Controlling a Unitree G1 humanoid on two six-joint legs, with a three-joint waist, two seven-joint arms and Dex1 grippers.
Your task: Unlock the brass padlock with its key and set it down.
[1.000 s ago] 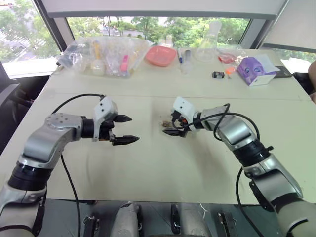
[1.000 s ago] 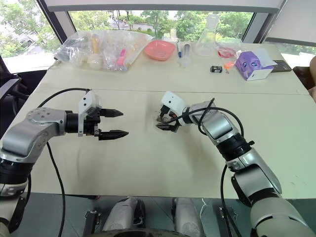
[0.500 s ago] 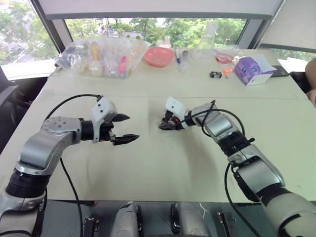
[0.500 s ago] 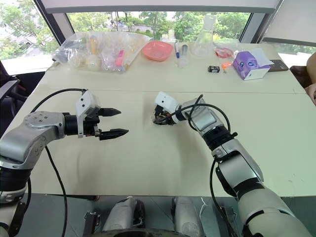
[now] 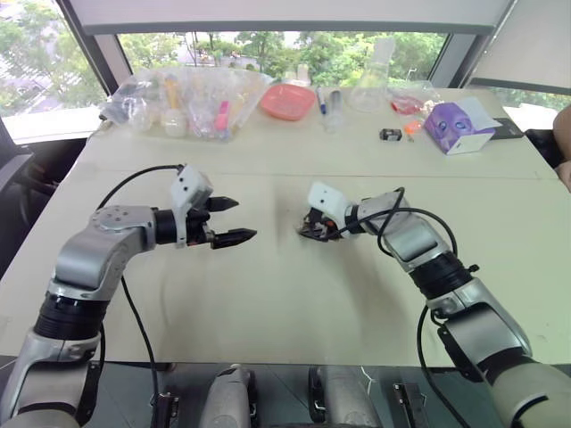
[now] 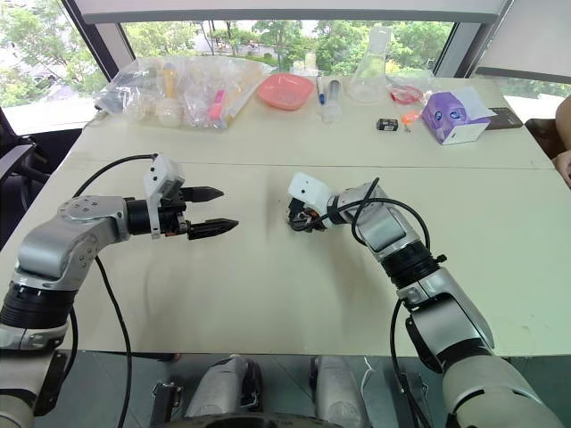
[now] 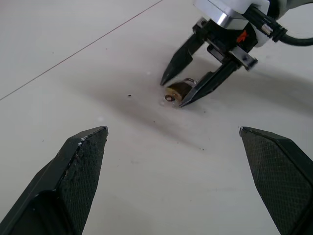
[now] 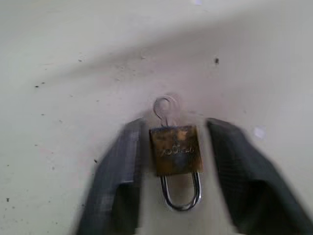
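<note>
The brass padlock (image 8: 175, 149) lies flat on the beige table (image 5: 268, 294), near its middle. Its silvery shackle (image 8: 181, 196) is closed. A small silvery ring (image 8: 164, 105) juts from the end opposite the shackle, and the key's blade is hidden. My right gripper (image 5: 312, 230) points down at the padlock, open, with one finger (image 8: 120, 176) beside the body and the other finger (image 8: 239, 181) a little apart from it. In the left wrist view the padlock (image 7: 178, 90) rests between those fingertips. My left gripper (image 5: 241, 219) hovers open and empty to the padlock's left, pointing at it.
Along the far edge stand a clear bag of items (image 5: 187, 98), a pink tray (image 5: 288, 100), a glass flask (image 5: 373, 85), a small black block with an orange bit (image 5: 393, 135) and a purple box (image 5: 459, 125). A person's arm (image 5: 564, 134) shows at the right edge.
My right gripper's fingers closed in around the padlock and have parted again. The padlock stays on the table. My left gripper has barely moved.
</note>
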